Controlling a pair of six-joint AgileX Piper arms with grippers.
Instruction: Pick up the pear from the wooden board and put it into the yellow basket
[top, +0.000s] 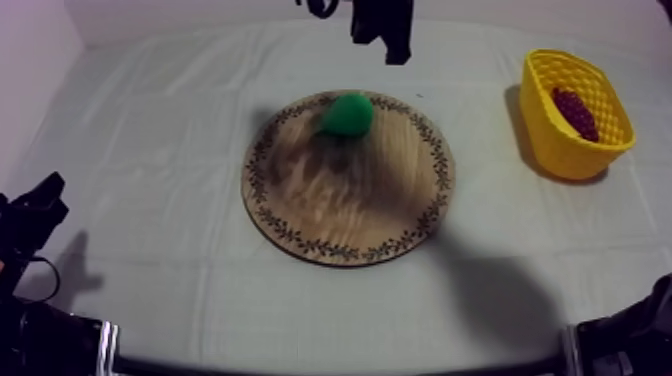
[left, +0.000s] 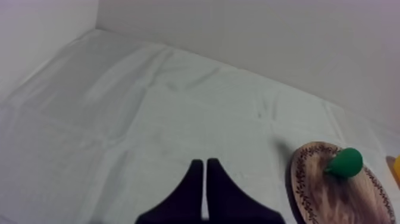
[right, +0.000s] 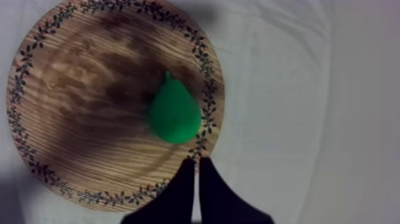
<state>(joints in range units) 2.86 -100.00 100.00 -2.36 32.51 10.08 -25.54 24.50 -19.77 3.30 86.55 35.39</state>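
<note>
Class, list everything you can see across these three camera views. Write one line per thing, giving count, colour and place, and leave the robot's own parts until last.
wooden board: one, brown with a dark patterned rim, middle of the table.
pear: one, green, on the board close to its far rim.
yellow basket: one, yellow, at the table's right side, apart from the board.
bunch of grapes: one, dark purple-red, inside the basket.
cloth: one, grey-white, covering the table.
left gripper: one, black, fingers together, over bare cloth on the left side of the table.
right gripper: one, black, fingers together, above the board's rim near the pear.
</note>
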